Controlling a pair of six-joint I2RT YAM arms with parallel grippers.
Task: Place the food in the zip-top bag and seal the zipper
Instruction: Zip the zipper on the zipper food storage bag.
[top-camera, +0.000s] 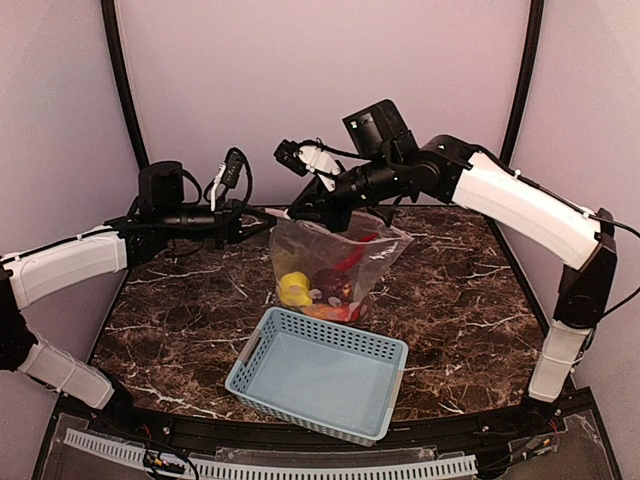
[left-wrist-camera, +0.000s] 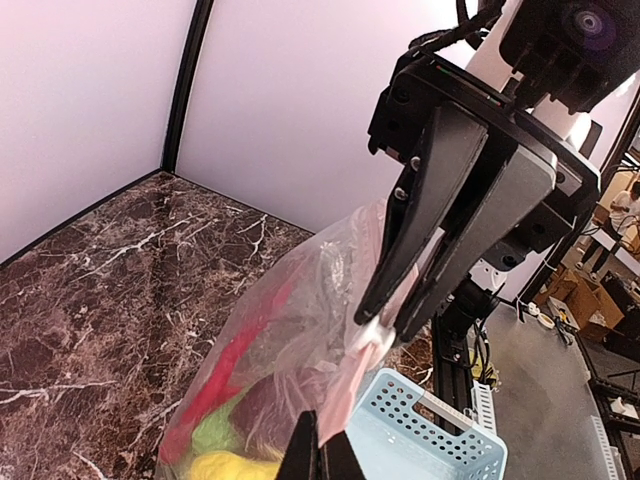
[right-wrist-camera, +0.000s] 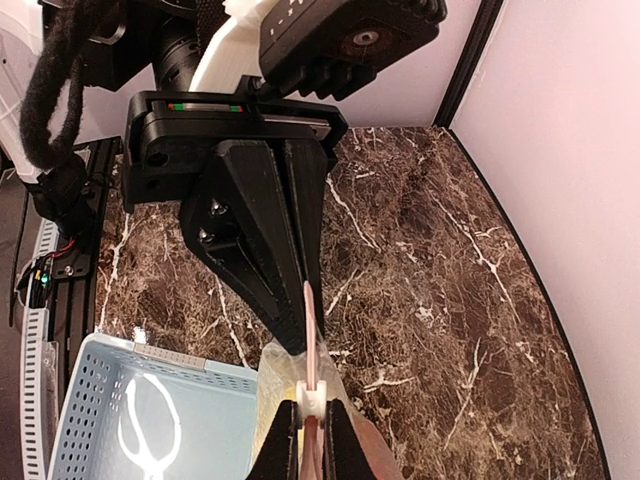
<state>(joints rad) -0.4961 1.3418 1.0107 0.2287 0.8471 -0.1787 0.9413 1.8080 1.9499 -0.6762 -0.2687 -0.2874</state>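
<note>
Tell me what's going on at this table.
Both arms hold the zip-top bag upright by its mouth edge, the food inside. The left gripper pinches the zipper strip; the right gripper, close beside it, is shut on the white slider tab. How much is sealed cannot be told. The blue basket sits in front.

High rear overview, close opposed wrist views, sharing zip-top bag (top-camera: 330, 250)

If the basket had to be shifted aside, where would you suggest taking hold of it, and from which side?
Probably the short wall nearer the left arm, from straight above, straddling its rim. The basket sits upright and empty with thin lattice walls; that end seems to have a handle opening, while the far rim is crowded by the hanging bag.
</note>
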